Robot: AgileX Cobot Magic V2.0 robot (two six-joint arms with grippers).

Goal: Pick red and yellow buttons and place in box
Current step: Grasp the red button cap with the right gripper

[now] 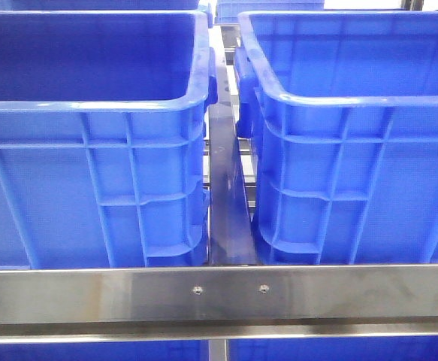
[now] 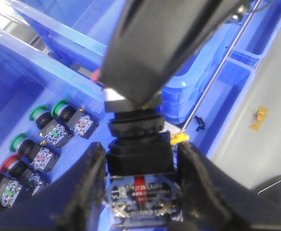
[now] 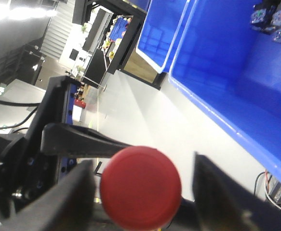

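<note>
Both my grippers loaded, neither visible from the front: right gripper (image 3: 140, 192) clamped on a red pushbutton (image 3: 141, 186) beside the blue crate (image 3: 236, 82), left gripper (image 2: 140, 187) clamped on a black-bodied button switch (image 2: 139, 156) above spare buttons (image 2: 58, 126); carry step, next lower into box and release.

Setting: industrial workshop | cues: blue crates (image 1: 91, 98), steel rail (image 1: 219, 293), grey floor (image 3: 145, 125)
</note>
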